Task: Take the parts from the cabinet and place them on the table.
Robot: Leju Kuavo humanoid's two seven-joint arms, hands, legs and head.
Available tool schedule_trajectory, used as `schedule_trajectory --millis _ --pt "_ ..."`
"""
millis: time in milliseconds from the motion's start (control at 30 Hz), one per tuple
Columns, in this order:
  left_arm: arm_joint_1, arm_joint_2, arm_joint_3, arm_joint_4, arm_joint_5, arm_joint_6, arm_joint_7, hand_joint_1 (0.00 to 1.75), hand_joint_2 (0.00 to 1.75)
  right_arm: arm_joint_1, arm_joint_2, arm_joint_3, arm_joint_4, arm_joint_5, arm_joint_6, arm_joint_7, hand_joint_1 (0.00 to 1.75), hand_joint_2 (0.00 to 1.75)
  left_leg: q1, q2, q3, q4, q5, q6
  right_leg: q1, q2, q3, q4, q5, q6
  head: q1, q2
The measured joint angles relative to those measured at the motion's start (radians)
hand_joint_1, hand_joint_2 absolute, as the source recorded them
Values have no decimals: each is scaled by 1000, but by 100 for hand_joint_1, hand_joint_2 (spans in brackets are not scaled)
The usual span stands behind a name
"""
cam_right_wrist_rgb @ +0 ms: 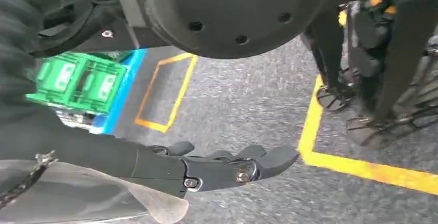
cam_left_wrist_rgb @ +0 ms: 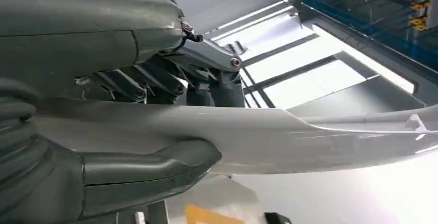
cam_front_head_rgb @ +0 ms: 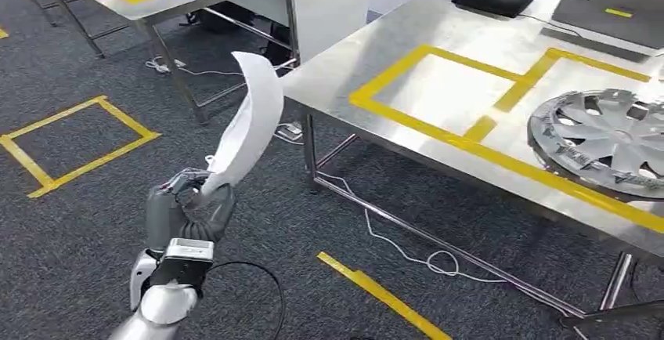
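The left hand (cam_front_head_rgb: pixel 188 211) grips the lower end of a long, curved white part (cam_front_head_rgb: pixel 249 124), thumb beneath and fingers above in the left wrist view. The part rises above the hand over the floor, short of the counter (cam_front_head_rgb: pixel 407 93). It looks light, stiff and smooth, likely slippery. The right hand (cam_right_wrist_rgb: pixel 227 167) hangs empty, fingers apart.

At 2 o'clock the table (cam_front_head_rgb: pixel 438 93) shows bare steel; a hubcap (cam_front_head_rgb: pixel 603 140) blocks its 3 o'clock end.
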Motion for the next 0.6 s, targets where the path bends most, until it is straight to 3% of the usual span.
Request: schedule_trajectory --millis 33,67,100,133,200,267,300,333,400,433,467,533,567,600 --pt "0 0 2 2 1 2 -1 175 175 1 -2 -2 1 3 0 1 0 175 0 3 7 0 -6 -4 -1 -10 56 -102 44 0 0 0" --pt "-1 0 5 2 1 3 -1 175 175 0 -3 -3 3 4 0 0 0 175 -1 5 13 0 -11 -10 1 -30 95 -172 45 -3 0 0" --pt "-2 0 7 2 2 5 -2 175 175 -4 -3 -3 6 7 0 0 0 175 -9 8 10 5 -18 -17 8 -30 115 -187 31 -14 0 0" --pt "-3 0 8 3 2 6 -3 175 175 -6 -3 -4 8 10 0 0 0 175 -9 9 11 4 -19 -20 7 -27 112 -182 29 -27 -2 0" --pt "-6 -2 9 6 3 6 -4 175 175 -4 -4 -10 11 14 1 -3 0 175 -5 13 20 2 -25 -30 14 -23 114 -180 21 -40 -1 0" --pt "-12 -3 11 6 4 6 -5 175 175 -4 -5 -12 14 14 1 -3 0 175 -2 3 24 27 -44 -43 6 -19 134 -188 16 -54 -4 0" --pt "-13 -4 12 6 4 7 -7 175 175 -5 -5 -13 14 16 1 -3 0 175 -1 -3 -5 87 -70 -46 5 -19 140 -188 10 -63 -11 0" --pt "-13 -3 14 7 5 7 -7 175 175 -5 -5 -13 15 17 1 -3 0 175 1 -5 -53 174 -103 -48 6 -16 147 -188 6 -67 -9 0" --pt "-9 -2 16 12 6 7 -7 175 175 -5 -5 -14 19 17 2 -3 0 175 2 -6 -153 328 -144 -51 6 -6 159 -187 -8 -68 -11 0" --pt "-9 -2 18 15 6 8 -7 175 175 -5 -5 -15 21 18 2 -3 0 175 2 -6 -180 349 -129 -50 6 -2 169 -187 -16 -67 -9 0" --pt "-9 -1 18 17 6 8 -7 175 175 -5 -5 -16 21 19 1 -3 0 175 2 -6 -182 326 -89 -48 6 3 181 -187 -24 -65 -10 0" --pt "-9 -1 22 18 6 8 -7 175 175 -4 -5 -18 24 20 1 -3 0 175 1 -9 -139 176 40 -37 6 13 212 -187 -44 -61 -9 0" --pt "-10 0 23 18 6 8 -7 175 175 -4 -5 -18 26 20 1 -3 0 175 -1 -18 -120 97 87 -29 5 16 217 -188 -56 -56 -11 0" --pt "-10 0 24 20 7 9 -7 175 175 -6 -5 -19 30 23 0 -3 0 175 -6 -26 -112 98 67 -25 9 17 215 -188 -63 -48 -5 0"
